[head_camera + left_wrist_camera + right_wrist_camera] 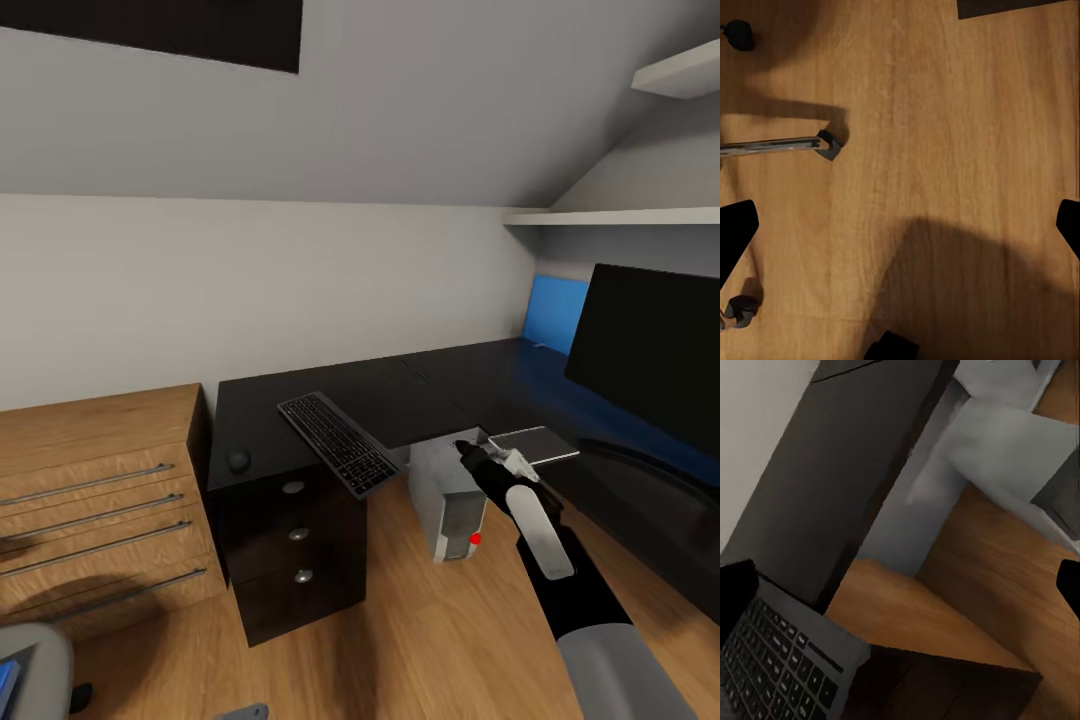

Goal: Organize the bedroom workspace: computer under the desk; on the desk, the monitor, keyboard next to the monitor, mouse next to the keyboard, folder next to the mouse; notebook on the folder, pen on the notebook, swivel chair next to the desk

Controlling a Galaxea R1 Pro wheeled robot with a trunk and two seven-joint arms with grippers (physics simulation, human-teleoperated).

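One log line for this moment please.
keyboard: on desk, overhanging front edge | mouse: on desk | computer: under desk | right gripper: near computer, jaws open

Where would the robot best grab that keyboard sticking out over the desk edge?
Probably the overhanging near end of the keyboard: it juts past the desk front, so the right tool could pinch the thin slab above and below, coming from the floor side.

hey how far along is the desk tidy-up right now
Done: the monitor, keyboard and mouse are on the desk, though the keyboard overhangs its edge. In hand: the right gripper reaches toward the computer, jaws open and empty. Left: the swivel chair stands apart; the folder, notebook and pen aren't stacked.
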